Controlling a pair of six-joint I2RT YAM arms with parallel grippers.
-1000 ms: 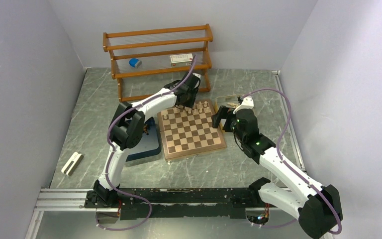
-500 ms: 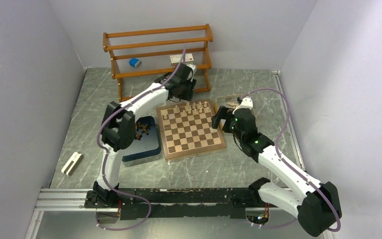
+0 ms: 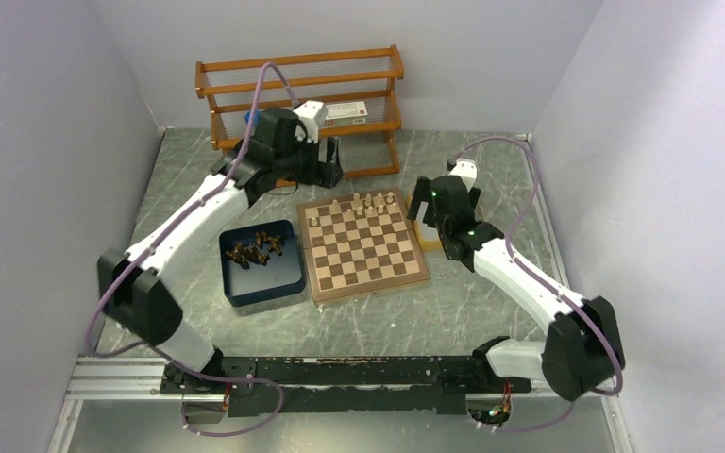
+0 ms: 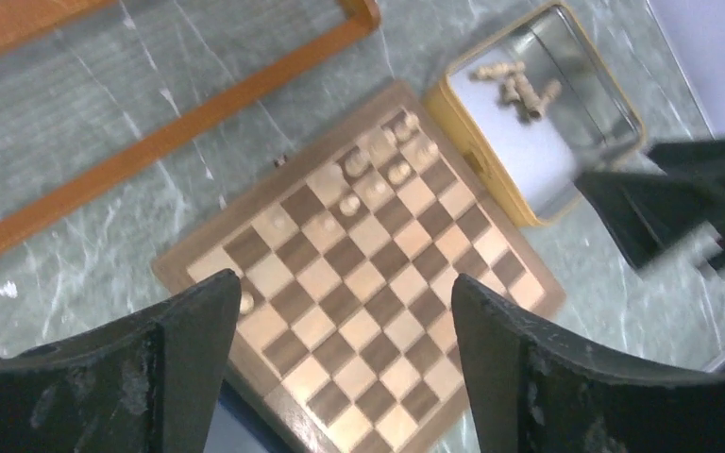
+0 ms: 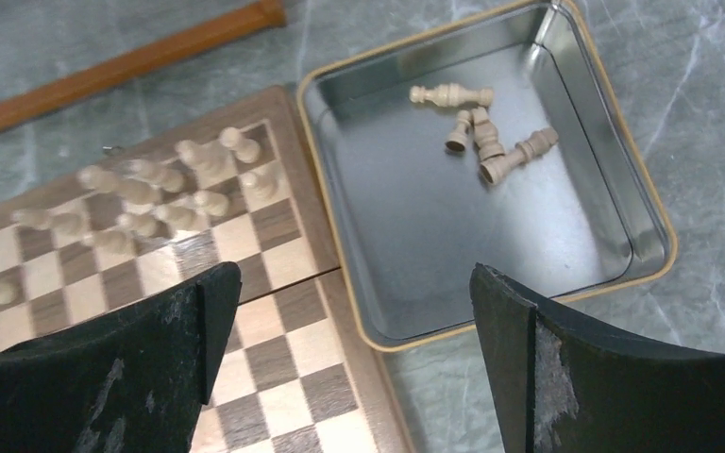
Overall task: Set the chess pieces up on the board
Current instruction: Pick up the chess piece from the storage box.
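Lying flat mid-table on grey-green marbled surface (image 3: 434,311): square wooden chessboard (image 3: 363,250) with dark-brown and light-tan checks, wood border and centre fold seam.

Standing upright on its far rows: pale cream chess pieces (image 3: 368,201), bunched mostly toward the far right corner, one apart near the far left corner. Nothing on the near rows.

Just beside the board's far right edge: yellow-rimmed shiny metal tray (image 5: 406,245), with a few more pale cream chessmen (image 5: 481,127) lying on their sides near its far wall.

Just left of the board: navy blue tray (image 3: 283,286), with dark brown chessmen (image 3: 255,250) clustered in its far half.

Behind the board, against the back wall: orange-brown wooden shelf rack (image 3: 302,94), small white box (image 3: 345,111) on its middle shelf.

Left gripper (image 4: 345,297): hangs high over the gap between rack and board, looks down on the board, black fingers (image 4: 203,326) spread wide, grips nothing.

Right gripper (image 5: 354,283): hovers over the edge where board meets yellow-rimmed tray, fingers (image 5: 510,311) fully apart, holds nothing.
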